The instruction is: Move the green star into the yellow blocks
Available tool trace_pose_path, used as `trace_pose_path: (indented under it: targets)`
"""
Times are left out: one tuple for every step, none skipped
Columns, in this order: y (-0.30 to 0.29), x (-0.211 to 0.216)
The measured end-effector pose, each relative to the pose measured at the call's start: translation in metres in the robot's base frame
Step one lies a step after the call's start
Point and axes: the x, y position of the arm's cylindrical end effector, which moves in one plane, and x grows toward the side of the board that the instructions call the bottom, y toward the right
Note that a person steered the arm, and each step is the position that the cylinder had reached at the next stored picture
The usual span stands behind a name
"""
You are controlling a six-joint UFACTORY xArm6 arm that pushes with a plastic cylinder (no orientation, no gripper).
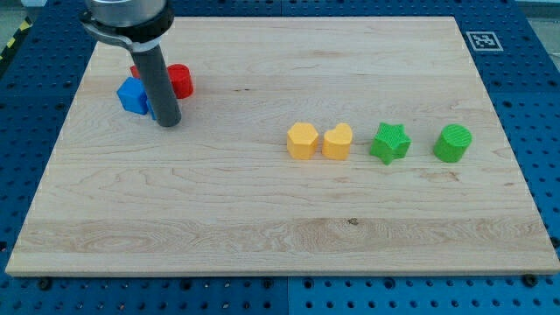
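Note:
The green star (389, 143) lies right of centre on the wooden board (280, 227), just to the right of the yellow heart (338, 141), with a small gap between them. The yellow hexagon (302, 140) sits touching the heart's left side. My tip (169, 122) is far off at the view's upper left, standing against the blue block (134, 95). The star is a long way to the right of my tip.
A green round block (452, 143) lies right of the star. A red round block (178, 80) sits just right of the rod, and another red piece (136, 70) shows behind the blue block. A marker tag (482, 40) is beyond the board's top right corner.

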Motion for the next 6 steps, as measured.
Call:
trace_pose_path:
  targets:
    - [0.054,0.045]
    - [0.101,0.05]
    - [0.103,0.05]
    - [0.11,0.05]
    - [0.141,0.05]
    - [0.186,0.05]
